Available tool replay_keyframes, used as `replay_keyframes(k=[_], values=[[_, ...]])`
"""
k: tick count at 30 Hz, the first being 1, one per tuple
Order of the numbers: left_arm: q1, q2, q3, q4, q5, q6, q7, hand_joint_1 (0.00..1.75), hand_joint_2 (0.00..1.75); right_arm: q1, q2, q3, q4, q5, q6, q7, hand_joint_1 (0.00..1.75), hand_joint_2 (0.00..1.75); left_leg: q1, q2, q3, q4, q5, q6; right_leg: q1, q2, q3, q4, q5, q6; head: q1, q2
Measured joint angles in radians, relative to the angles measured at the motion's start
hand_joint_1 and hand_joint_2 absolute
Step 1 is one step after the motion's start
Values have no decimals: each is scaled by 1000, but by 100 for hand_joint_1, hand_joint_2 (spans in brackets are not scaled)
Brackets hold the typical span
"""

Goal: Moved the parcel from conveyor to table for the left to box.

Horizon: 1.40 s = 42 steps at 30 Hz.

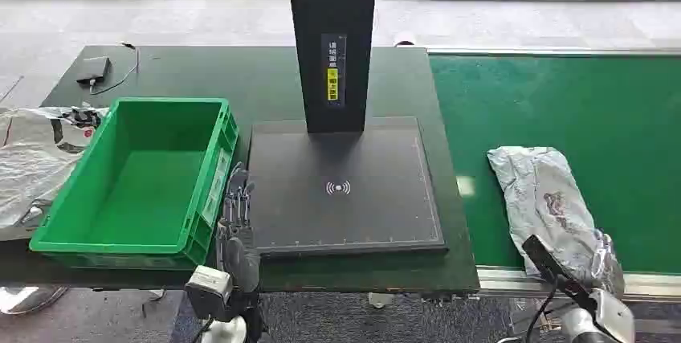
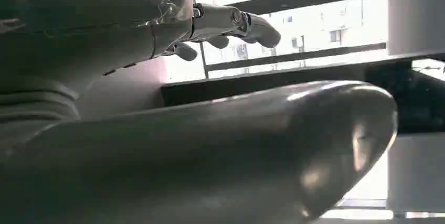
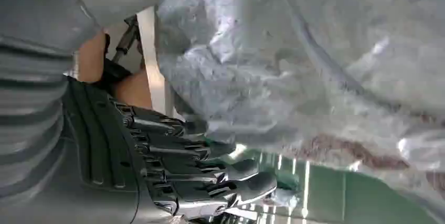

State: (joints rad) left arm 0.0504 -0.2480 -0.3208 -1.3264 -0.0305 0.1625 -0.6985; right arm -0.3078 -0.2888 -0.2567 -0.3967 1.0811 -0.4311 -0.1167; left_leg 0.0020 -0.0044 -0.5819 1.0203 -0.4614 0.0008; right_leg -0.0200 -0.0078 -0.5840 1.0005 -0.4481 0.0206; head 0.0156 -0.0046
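A crumpled grey plastic parcel (image 1: 546,198) lies on the green conveyor (image 1: 578,102) at the right. My right hand (image 1: 604,261) is at the parcel's near end. In the right wrist view the parcel (image 3: 315,77) lies between the thumb and the dark fingers (image 3: 210,177), with a gap showing between the fingers and the bag. The green crate (image 1: 140,234) stands empty on the dark table at the left. My left hand (image 1: 237,226) hovers between the crate and the black pad, fingers (image 2: 231,22) stretched out and holding nothing.
A black scanner pad (image 1: 341,214) with a tall black pillar (image 1: 332,38) sits mid-table. Other grey bags (image 1: 32,158) lie left of the crate. A small black device with a cable (image 1: 92,68) is at the table's far left corner.
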Motion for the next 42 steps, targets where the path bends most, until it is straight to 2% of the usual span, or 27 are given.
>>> replay_keyframes(k=[9, 10, 11, 15, 22, 26, 31, 35, 37, 42], values=[[-26, 0, 0, 80, -22, -21, 0, 0, 0, 9, 61, 0, 24, 61, 19, 62, 0, 175, 1, 5, 3, 0, 0, 0, 2, 5, 2, 0, 0, 0, 0, 0], [-29, -1, 0, 88, -24, -22, 0, 0, 0, 7, 68, 0, 24, 66, 23, 63, 7, 175, 1, 5, 4, 0, 0, 0, 2, 5, 2, 0, 0, 0, 0, 0], [-32, -1, 0, 95, -27, -22, 0, 0, 0, 5, 74, 0, 24, 69, 25, 61, 175, 175, 2, 5, 4, 0, 0, 0, 2, 5, 2, 0, 0, 0, 0, 0], [-39, -2, 0, 122, -33, -22, 0, 0, 0, 4, 98, 0, 24, 72, 25, 47, 175, 175, 2, 6, 5, 0, 0, 0, 2, 6, 4, 0, 1, 0, 0, 0], [-45, -2, -1, 148, -33, 0, 0, 0, 0, -1, 135, 0, 24, 35, -2, -65, 175, 175, 2, 9, 5, 0, 0, 0, 2, 8, 3, 0, 2, -1, 0, 0], [-47, -2, -4, 158, -26, 27, 0, 0, 0, -27, 153, 0, 24, 37, 38, -91, 175, 175, 2, 15, 4, 0, -1, -1, 2, 13, 3, 0, 3, -2, 0, 0], [-52, 2, -19, 161, 5, 74, 0, 0, 0, -75, 177, 0, 32, 60, 108, -86, 175, 175, 2, 15, 6, 0, 0, -1, 2, 13, 2, 0, 4, -2, 0, 0], [-53, 3, -23, 162, 11, 86, 0, 0, 0, -95, 192, 0, 40, 56, 117, -97, 175, 175, 2, 15, 6, 0, 1, 0, 2, 12, 2, 0, 5, -2, 0, 0], [-54, 5, -28, 162, 27, 110, 0, 0, 0, -99, 200, 0, 41, 18, 85, -155, 175, 175, 2, 14, 5, 0, 1, 0, 2, 12, 2, 0, 5, -2, 0, 0], [-52, 8, -42, 153, 40, 157, 0, 0, 0, -105, 230, -48, 35, -192, -16, -421, 175, 175, 2, 11, 2, 0, 2, 0, 2, 10, 0, 1, 5, -1, 0, 0]])
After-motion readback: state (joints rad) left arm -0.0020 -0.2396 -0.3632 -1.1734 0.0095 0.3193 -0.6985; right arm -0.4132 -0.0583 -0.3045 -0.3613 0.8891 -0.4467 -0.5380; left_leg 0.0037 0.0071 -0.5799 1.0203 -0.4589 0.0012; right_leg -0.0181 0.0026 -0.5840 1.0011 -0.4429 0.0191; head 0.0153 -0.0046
